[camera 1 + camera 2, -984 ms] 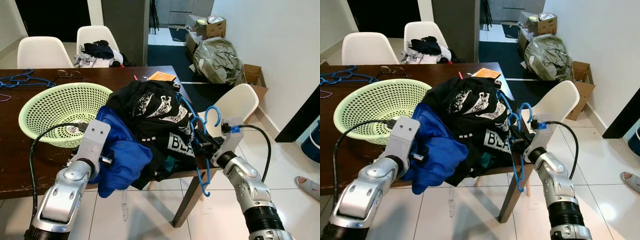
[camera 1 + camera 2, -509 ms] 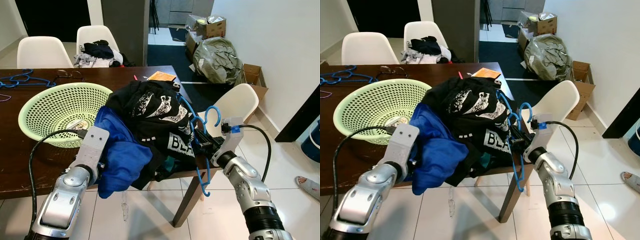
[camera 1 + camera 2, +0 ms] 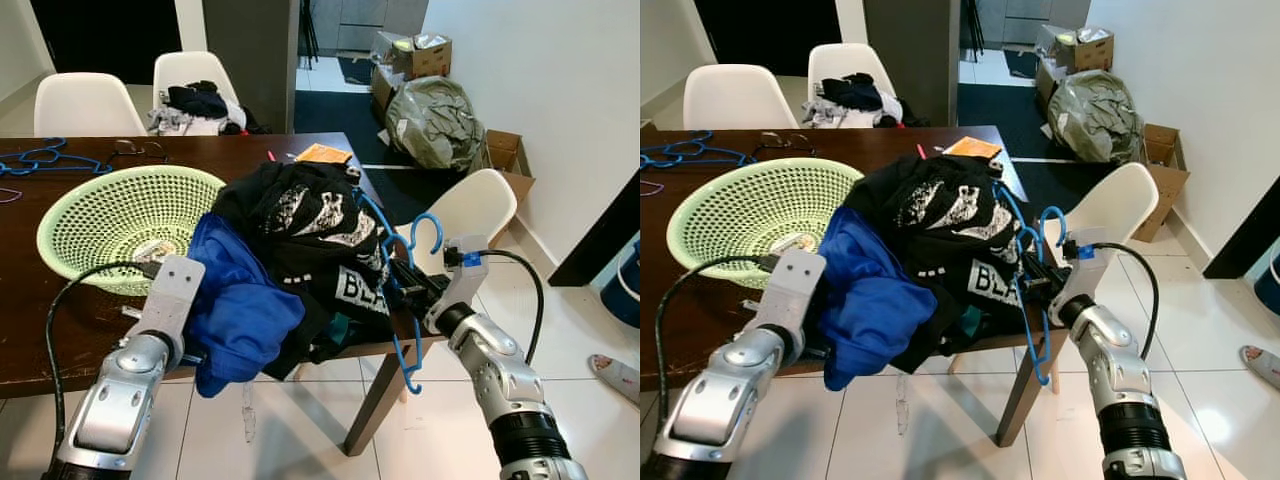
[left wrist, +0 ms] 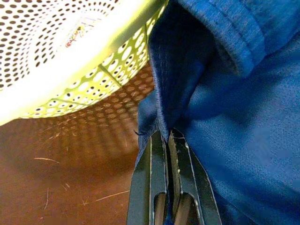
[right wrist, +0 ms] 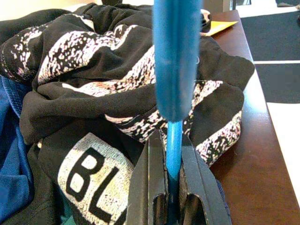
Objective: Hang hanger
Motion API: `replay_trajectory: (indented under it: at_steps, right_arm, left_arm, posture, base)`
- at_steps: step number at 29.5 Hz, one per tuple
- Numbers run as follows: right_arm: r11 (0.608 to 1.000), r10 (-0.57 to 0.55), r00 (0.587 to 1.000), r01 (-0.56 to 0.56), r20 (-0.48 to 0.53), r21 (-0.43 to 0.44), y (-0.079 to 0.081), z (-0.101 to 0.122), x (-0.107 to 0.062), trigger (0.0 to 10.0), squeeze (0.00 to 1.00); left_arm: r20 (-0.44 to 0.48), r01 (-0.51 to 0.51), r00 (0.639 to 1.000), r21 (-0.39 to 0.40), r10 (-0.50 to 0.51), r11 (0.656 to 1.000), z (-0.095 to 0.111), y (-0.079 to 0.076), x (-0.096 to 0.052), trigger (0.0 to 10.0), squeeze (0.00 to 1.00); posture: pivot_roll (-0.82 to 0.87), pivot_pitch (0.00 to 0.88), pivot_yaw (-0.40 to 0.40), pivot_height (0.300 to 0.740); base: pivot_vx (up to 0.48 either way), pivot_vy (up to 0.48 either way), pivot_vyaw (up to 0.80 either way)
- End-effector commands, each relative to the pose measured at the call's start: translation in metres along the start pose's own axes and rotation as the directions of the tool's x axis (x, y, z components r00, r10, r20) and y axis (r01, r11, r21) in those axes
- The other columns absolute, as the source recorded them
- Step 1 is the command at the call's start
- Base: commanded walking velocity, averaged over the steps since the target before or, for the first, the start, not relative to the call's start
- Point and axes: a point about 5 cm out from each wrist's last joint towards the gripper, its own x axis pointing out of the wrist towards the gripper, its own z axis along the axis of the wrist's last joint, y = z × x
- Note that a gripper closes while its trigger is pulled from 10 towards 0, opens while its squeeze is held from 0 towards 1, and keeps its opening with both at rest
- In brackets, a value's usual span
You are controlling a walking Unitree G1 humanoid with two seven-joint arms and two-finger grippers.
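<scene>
We see our right gripper [image 5: 169,140] at the table's corner, at about four o'clock from the clothes pile, its two black fingers closed tight on the blue hanger [image 3: 405,300], pinching the thin bar between them. The hanger stands roughly upright beside the black printed shirt [image 3: 315,225], its hook [image 3: 425,228] curling at the top and its lower end hanging down past the edge of the brown table [image 3: 60,330]. Our left gripper [image 4: 164,145] sits at about eight o'clock from the pile, fingers pressed together on a fold of the blue garment [image 3: 240,310], which droops over the table's near edge. The green basket [image 3: 110,215] rests on the table at nine o'clock from the shirt, touching the blue cloth. More blue hangers [image 3: 45,158] lie at the table's far left end.
</scene>
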Motion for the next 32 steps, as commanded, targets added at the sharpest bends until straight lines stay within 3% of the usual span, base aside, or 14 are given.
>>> replay_trajectory:
  at_steps: [1, 6, 7, 8, 32]
  right_arm:
    - [1.000, 0.008, 0.999, -0.008, -0.031, -0.004, 0.000, -0.005, 0.000, 10.0, 0.00]
    - [1.000, 0.007, 1.000, -0.007, -0.031, -0.004, 0.000, -0.005, 0.000, 10.0, 0.00]
    - [1.000, 0.007, 1.000, -0.007, -0.030, -0.004, 0.000, -0.005, 0.000, 10.0, 0.00]
    - [1.000, 0.006, 1.000, -0.007, -0.030, -0.004, 0.000, -0.005, 0.000, 10.0, 0.00]
    - [1.000, 0.001, 0.999, -0.002, -0.036, -0.026, -0.003, -0.004, -0.002, 10.0, 0.00]
  left_arm:
    - [-0.019, -0.026, 0.999, 0.020, 0.026, 0.999, -0.007, 0.005, 0.000, 0.0, 0.00]
    - [-0.012, -0.036, 0.999, 0.018, 0.036, 0.999, -0.007, 0.005, 0.000, 0.0, 0.00]
    - [-0.013, -0.049, 0.999, 0.018, 0.049, 0.999, -0.007, 0.006, 0.000, 10.0, 1.00]
    - [-0.017, -0.051, 0.999, 0.015, 0.052, 0.999, -0.008, 0.006, 0.001, 10.0, 0.00]
    - [-0.070, -0.053, 0.996, -0.022, 0.052, 0.998, -0.022, 0.010, 0.012, 10.0, 0.00]
  posture:
    - [0.05, 0.079, -0.077, 0.740]
    - [0.05, 0.080, -0.078, 0.740]
    - [0.05, 0.082, -0.077, 0.740]
    - [0.05, 0.085, -0.077, 0.740]
    - [0.02, 0.093, -0.084, 0.740]
  base:
    - [0.000, 0.000, 0.00]
    - [0.000, 0.000, 0.00]
    - [0.000, 0.000, 0.00]
    - [0.000, 0.000, 0.00]
    - [0.000, 0.000, 0.00]
